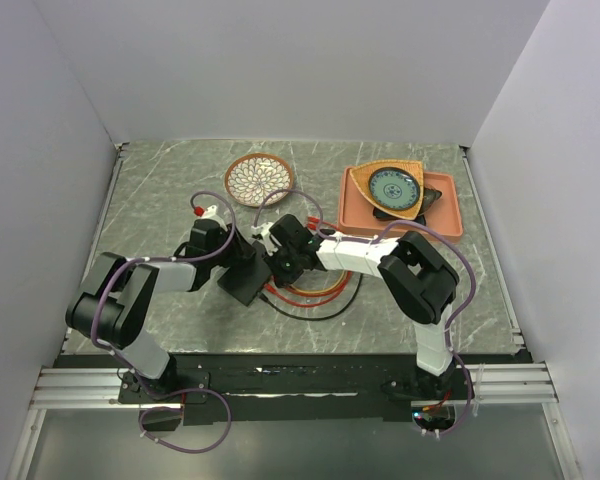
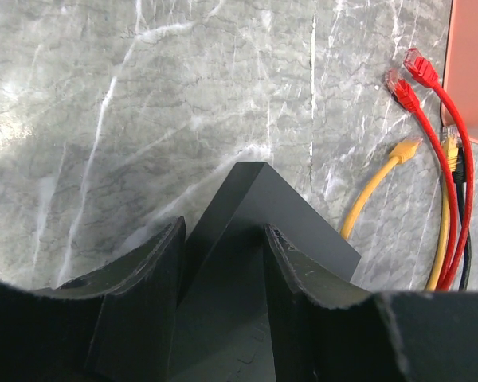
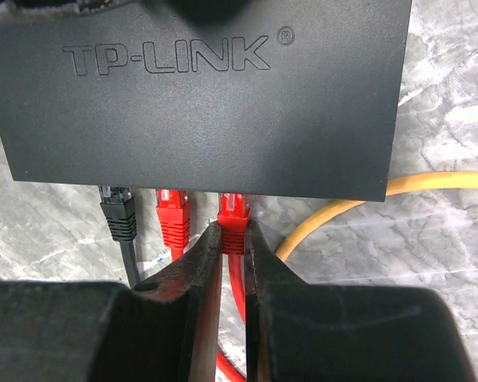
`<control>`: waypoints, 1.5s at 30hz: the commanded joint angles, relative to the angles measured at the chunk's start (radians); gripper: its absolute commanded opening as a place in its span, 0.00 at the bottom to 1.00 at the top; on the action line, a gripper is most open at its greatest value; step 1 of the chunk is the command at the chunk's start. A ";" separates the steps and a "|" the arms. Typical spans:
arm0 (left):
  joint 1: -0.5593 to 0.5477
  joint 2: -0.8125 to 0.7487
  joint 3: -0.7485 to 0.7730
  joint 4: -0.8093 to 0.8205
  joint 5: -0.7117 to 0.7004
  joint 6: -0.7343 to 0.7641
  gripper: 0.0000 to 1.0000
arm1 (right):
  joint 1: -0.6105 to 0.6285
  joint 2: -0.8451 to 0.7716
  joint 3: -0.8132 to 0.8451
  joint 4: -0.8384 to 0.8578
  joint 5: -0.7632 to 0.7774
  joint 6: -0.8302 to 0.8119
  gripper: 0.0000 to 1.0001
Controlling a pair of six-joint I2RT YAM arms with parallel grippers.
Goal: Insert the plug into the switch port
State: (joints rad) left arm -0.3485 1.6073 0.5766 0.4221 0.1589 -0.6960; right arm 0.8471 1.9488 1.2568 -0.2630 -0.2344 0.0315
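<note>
The switch (image 3: 199,95) is a flat matte-black box marked TP-LINK; it also shows in the top view (image 1: 244,277) and in the left wrist view (image 2: 259,207). My left gripper (image 2: 223,239) is shut on the switch, one finger on each side. My right gripper (image 3: 232,231) is shut on a red plug (image 3: 232,216) whose tip is at the switch's port edge. A second red plug (image 3: 173,215) and a black plug (image 3: 118,211) sit at the same edge to its left. In the top view my right gripper (image 1: 280,262) meets the switch mid-table.
Loose red, yellow and black cables (image 1: 315,293) lie on the marble table (image 1: 160,190) by the switch; spare red plugs (image 2: 410,76) and a yellow plug (image 2: 402,149) show in the left wrist view. A patterned bowl (image 1: 259,179) and an orange tray (image 1: 445,215) with dishes stand at the back.
</note>
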 commanded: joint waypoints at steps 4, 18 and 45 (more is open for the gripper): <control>-0.213 0.017 -0.047 -0.192 0.384 -0.146 0.26 | 0.001 -0.004 0.119 0.528 -0.051 -0.015 0.00; -0.282 0.091 -0.034 -0.151 0.410 -0.192 0.01 | -0.005 -0.091 -0.008 0.741 -0.099 -0.018 0.00; -0.305 0.075 -0.080 -0.131 0.323 -0.278 0.01 | -0.005 -0.113 -0.050 1.061 0.126 0.045 0.00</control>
State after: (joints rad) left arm -0.4469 1.6516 0.5678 0.5430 0.0204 -0.7769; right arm 0.8406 1.8648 1.1080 -0.1215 -0.2020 0.0673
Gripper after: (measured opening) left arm 0.458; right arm 0.170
